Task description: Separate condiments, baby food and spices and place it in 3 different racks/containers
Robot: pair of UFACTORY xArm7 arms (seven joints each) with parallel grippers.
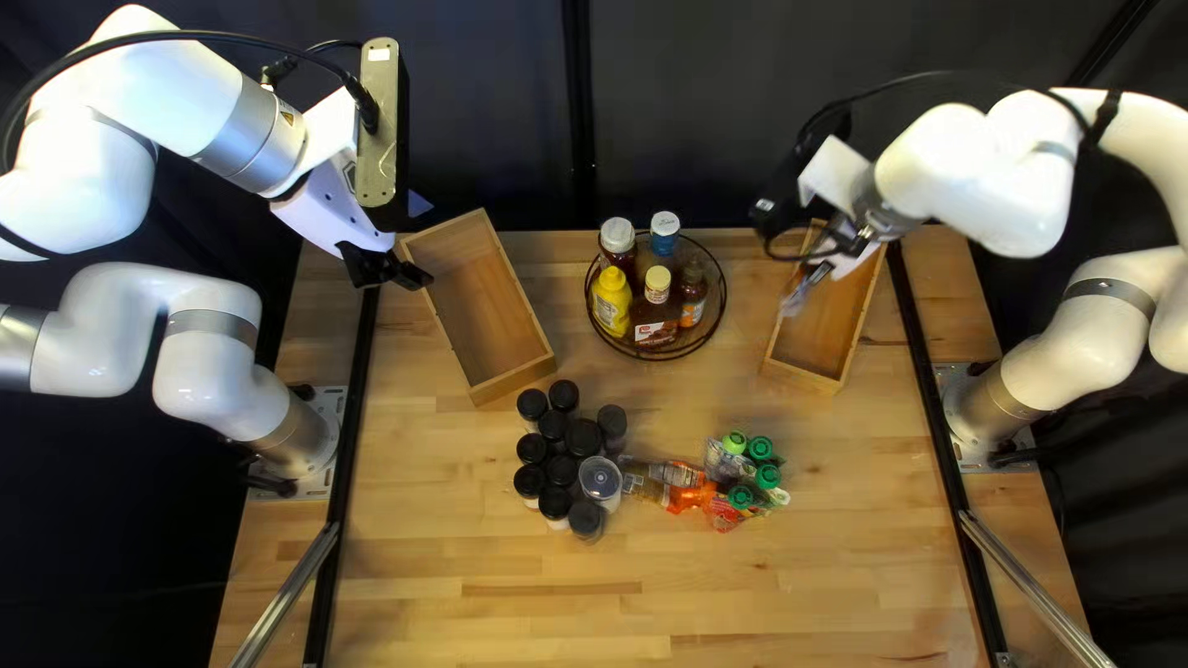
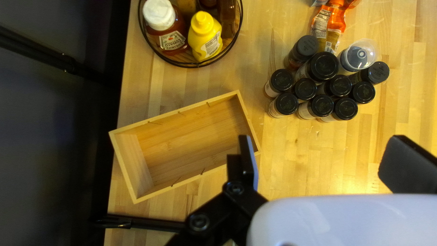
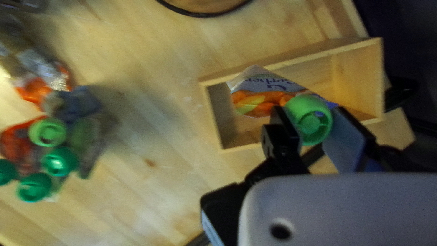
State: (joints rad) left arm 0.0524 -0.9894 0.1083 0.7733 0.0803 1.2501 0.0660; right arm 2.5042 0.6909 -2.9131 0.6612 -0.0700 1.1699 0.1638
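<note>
Pouch [image 3: 259, 98]'s near end hidden from me behind its green cap [image 3: 310, 119] | pale, orange-fruit print | over right-hand box [image 1: 804, 375], clenched in my right gripper [image 1: 817, 264] | my left gripper [image 1: 394, 277]: fingers spread apart

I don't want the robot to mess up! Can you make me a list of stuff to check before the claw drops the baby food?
1. Right claw gripping the pouch: ok, its green cap is between the fingers.
2. Whole pouch inside the walls of the right box: cannot tell, it is tilted and near one end.
3. Left claw out of the way: ok, open near the left box.
4. Condiment bottles in the round basket: ok.
5. Spice jars in a box: not ok, they're on the table.
</note>
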